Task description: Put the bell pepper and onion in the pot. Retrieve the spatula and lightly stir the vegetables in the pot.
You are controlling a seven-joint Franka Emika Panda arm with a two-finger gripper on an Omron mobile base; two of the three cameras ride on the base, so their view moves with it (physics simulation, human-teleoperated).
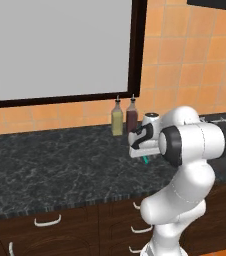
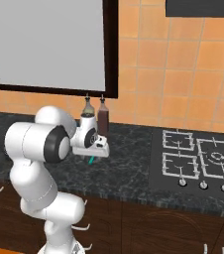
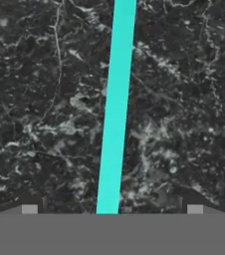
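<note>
Pincer (image 3: 112, 209): jaws stand fully apart, holding nothing, pointed straight down over the worktop (image 3: 40, 124).

Spatula (image 3: 115, 109): lies flat on the worktop directly beneath the pincer. In the hand view its teal handle runs from 6 o'clock, between the two fingertips (image 3: 30, 209), up to 12 o'clock with a slight lean toward 1. The long axis therefore runs crosswise to the line on which the jaws close, which is the right set for a grasp; a straight descent should bracket the handle. The blade is out of frame, so which end is nearer cannot be told.

In the base views a short teal tip (image 1: 145, 160) shows just below the hand.

Worktop: dark marbled stone, flat, bare around the handle; a thin handle lying flush may be hard to get under.

Farther back: two bottles (image 1: 124, 117) at the tiled wall, at 12 o'clock from the hand. Hob (image 2: 198, 158) well off at 3 o'clock in the right base view. Window above.
</note>
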